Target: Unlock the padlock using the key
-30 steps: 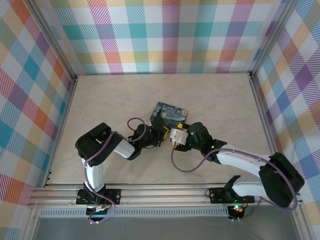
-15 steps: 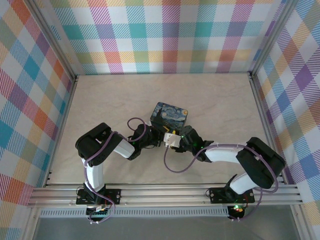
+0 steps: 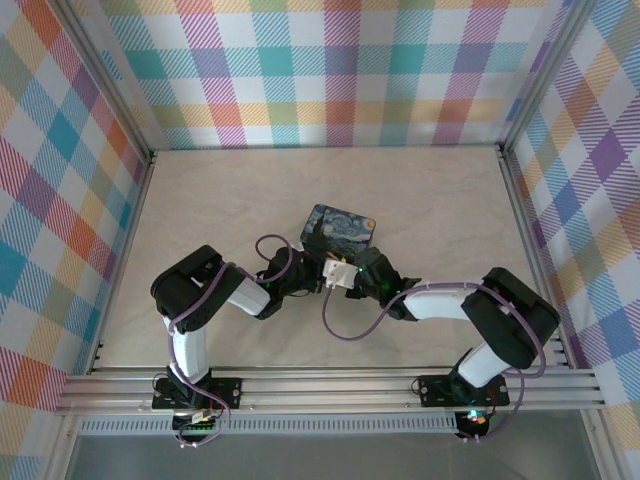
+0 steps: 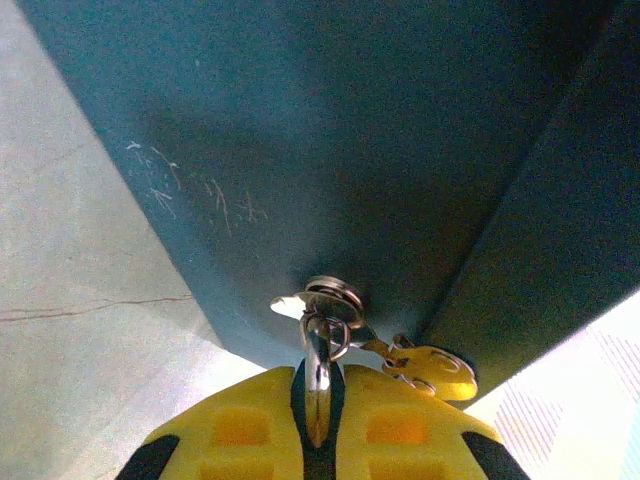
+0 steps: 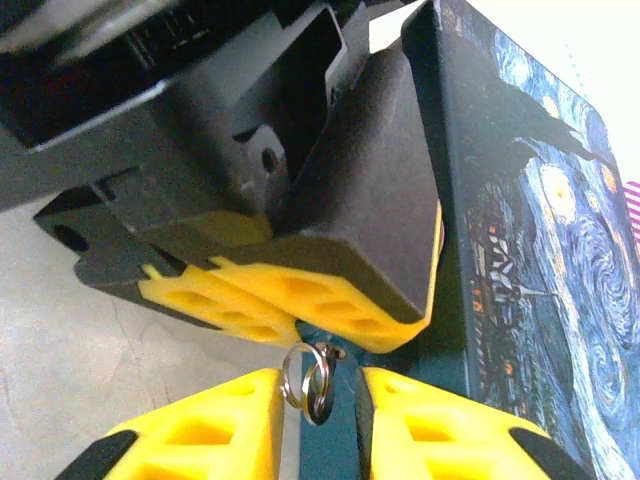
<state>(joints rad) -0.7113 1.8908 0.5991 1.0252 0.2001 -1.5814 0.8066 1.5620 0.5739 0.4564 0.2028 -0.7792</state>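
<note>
Two linked key rings (image 5: 305, 385), clamped by the left gripper (image 4: 318, 400), hang upright between the right gripper's (image 5: 318, 395) close-set jaws; whether those jaws bite, I cannot tell.

A pale, marbled table (image 3: 430, 190) (faint veins in its surface) carries a blue painted tin (image 3: 340, 227) lying flat near the centre of the frame

Overhead, the light is bright and even and the picture sharp, with faint shadows on the counter (image 3: 430, 190). The left wrist view is dim, the tin (image 4: 350, 130) in shadow, rings (image 4: 330, 298) glinting. Close up, the right jaws blur softly.
</note>
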